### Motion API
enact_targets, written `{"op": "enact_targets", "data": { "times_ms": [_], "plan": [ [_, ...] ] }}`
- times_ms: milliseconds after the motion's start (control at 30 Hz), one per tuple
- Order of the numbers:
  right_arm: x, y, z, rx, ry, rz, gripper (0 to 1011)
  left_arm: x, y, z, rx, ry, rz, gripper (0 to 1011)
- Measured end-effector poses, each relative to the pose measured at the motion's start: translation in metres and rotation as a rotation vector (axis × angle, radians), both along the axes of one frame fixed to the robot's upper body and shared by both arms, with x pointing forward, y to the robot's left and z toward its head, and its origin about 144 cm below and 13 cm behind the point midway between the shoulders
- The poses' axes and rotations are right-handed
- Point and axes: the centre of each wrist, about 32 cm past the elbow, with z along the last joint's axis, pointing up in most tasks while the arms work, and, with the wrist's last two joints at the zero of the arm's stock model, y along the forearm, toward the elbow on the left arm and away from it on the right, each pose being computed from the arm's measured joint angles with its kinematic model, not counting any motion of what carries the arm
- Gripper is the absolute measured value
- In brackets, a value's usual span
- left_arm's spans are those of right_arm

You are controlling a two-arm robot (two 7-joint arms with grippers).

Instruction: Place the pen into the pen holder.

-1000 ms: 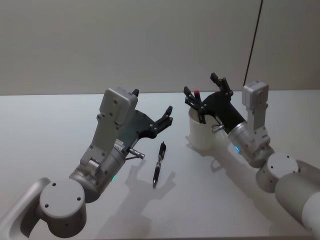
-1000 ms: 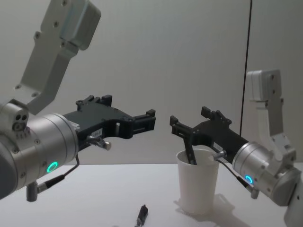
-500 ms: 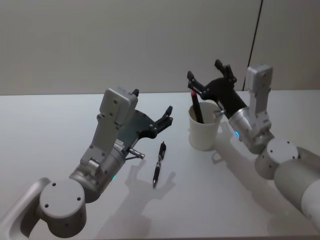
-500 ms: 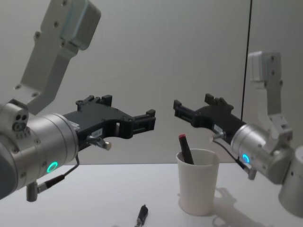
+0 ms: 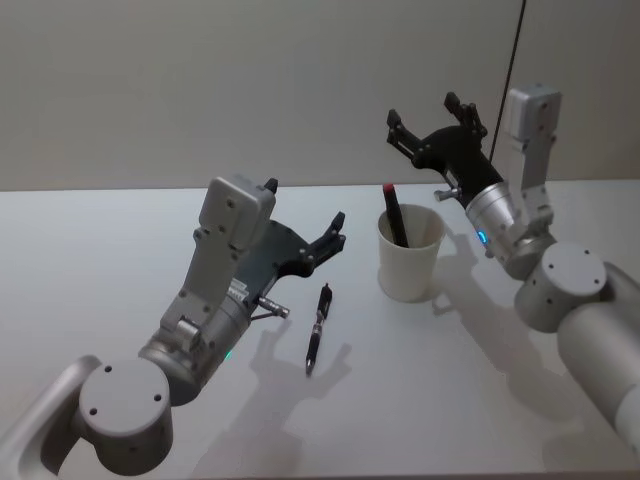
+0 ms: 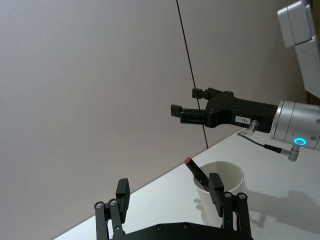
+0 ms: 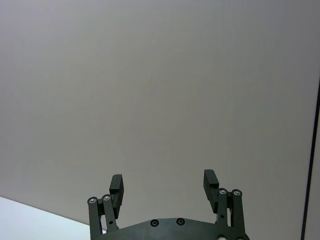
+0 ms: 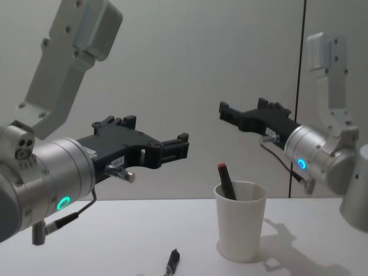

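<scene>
A pale table (image 5: 100, 260) runs under a plain grey wall. At left, the left gripper (image 6: 169, 186) hangs above the tabletop, its fingers spread and holding nothing. Just beside it, a black pen (image 5: 317, 330) lies flat on the table, between that gripper and the pen holder (image 5: 408, 262). The holder stands upright right of centre, and a red-capped pen (image 5: 393, 212) stands inside it. At right, the right gripper (image 7: 163, 180) hovers above and behind the cup, jaws apart and empty, clear of both pen and rim.

The drop appears complete for this pen. The arm's retreat should go up and away, because a light paper cup would likely tip if a finger clipped the protruding pen.

The pen has a dark barrel and a red top. It leans against the rim on the robot's left side and pokes well above the rolled lip of the white, tapered cup.
</scene>
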Motion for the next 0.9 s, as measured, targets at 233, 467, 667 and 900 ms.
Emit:
{"op": "enact_targets", "data": {
  "times_ms": [233,467,667,900],
  "plan": [
    [-0.013,-0.006,0.014,0.024,0.036,-0.028,1002,0.0,0.0,0.0,0.0,0.0,0.0,1004],
    [-0.027,-0.013,0.023,0.041,0.056,-0.056,1001,0.0,0.0,0.0,0.0,0.0,0.0,1004],
    [-0.045,-0.023,0.029,0.056,0.091,-0.102,1001,0.0,0.0,0.0,0.0,0.0,0.0,1004],
    [-0.066,-0.035,0.032,0.068,0.129,-0.148,1001,0.0,0.0,0.0,0.0,0.0,0.0,1004]
  ]
}}
